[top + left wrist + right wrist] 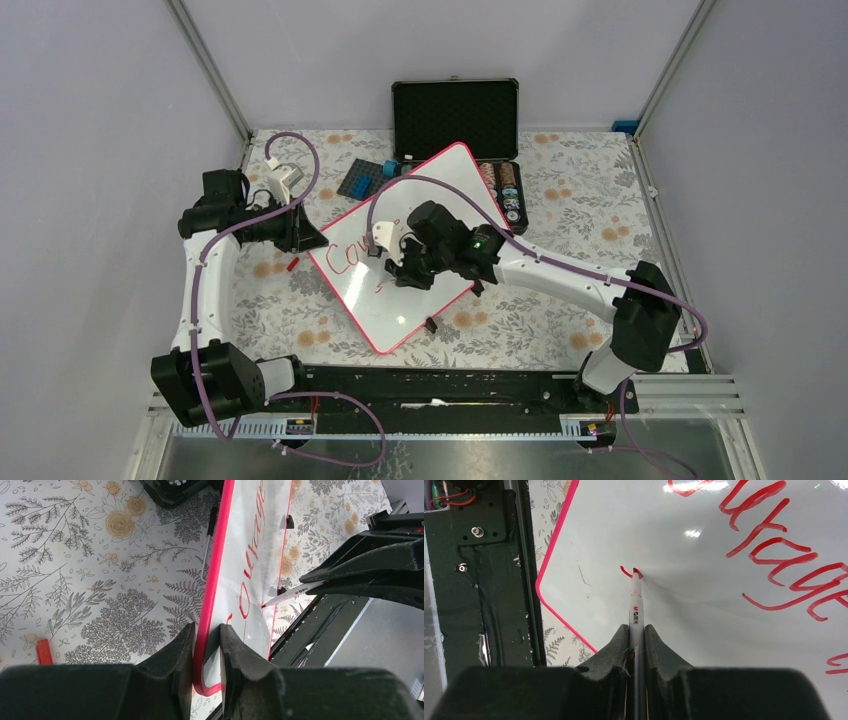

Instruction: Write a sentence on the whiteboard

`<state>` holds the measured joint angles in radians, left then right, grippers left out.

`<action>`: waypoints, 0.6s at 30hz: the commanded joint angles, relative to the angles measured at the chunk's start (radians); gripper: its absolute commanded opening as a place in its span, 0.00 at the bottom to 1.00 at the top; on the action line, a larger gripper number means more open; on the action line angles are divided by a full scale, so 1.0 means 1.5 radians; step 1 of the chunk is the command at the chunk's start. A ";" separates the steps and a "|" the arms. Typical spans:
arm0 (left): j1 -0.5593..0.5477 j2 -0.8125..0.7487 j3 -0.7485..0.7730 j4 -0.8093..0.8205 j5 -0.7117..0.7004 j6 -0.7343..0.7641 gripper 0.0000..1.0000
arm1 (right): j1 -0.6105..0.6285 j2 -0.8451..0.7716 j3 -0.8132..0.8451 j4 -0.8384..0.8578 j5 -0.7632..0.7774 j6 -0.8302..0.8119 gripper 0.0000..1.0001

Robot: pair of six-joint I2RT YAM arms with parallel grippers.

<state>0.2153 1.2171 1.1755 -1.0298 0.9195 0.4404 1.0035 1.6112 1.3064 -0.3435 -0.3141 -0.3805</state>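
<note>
The whiteboard [445, 185] lies tilted on the floral tablecloth, pink-red framed. The sentence [350, 258] shows as one red line reading "Courage", plus a short fresh stroke below it. My left gripper [305, 235] is shut on the board's left edge, its jaws either side of the pink frame [206, 630]. My right gripper [400, 265] is shut on a white marker [636, 607] whose red tip touches the board [674, 630] at the small new stroke. The writing also shows in the left wrist view [252, 545] and the right wrist view [784, 555].
An open black case [455, 118] stands behind the board, with chips [500, 185] beside it. A dark grey plate with a blue block on it and a blue roll [285, 178] lie at the back left. A red cap [292, 264] lies left of the board. The black rail [440, 380] runs along the front.
</note>
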 commanded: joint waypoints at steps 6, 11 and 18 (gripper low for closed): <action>-0.003 -0.004 -0.010 0.021 -0.016 0.018 0.01 | 0.018 0.014 0.014 0.012 0.014 -0.009 0.00; -0.004 -0.004 -0.009 0.021 -0.018 0.018 0.01 | 0.020 0.007 -0.002 0.012 0.017 -0.012 0.00; -0.003 -0.004 -0.010 0.022 -0.017 0.018 0.01 | 0.020 -0.014 -0.036 0.011 0.020 -0.020 0.00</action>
<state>0.2153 1.2171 1.1751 -1.0302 0.9192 0.4408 1.0256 1.6146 1.2873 -0.3363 -0.3099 -0.3882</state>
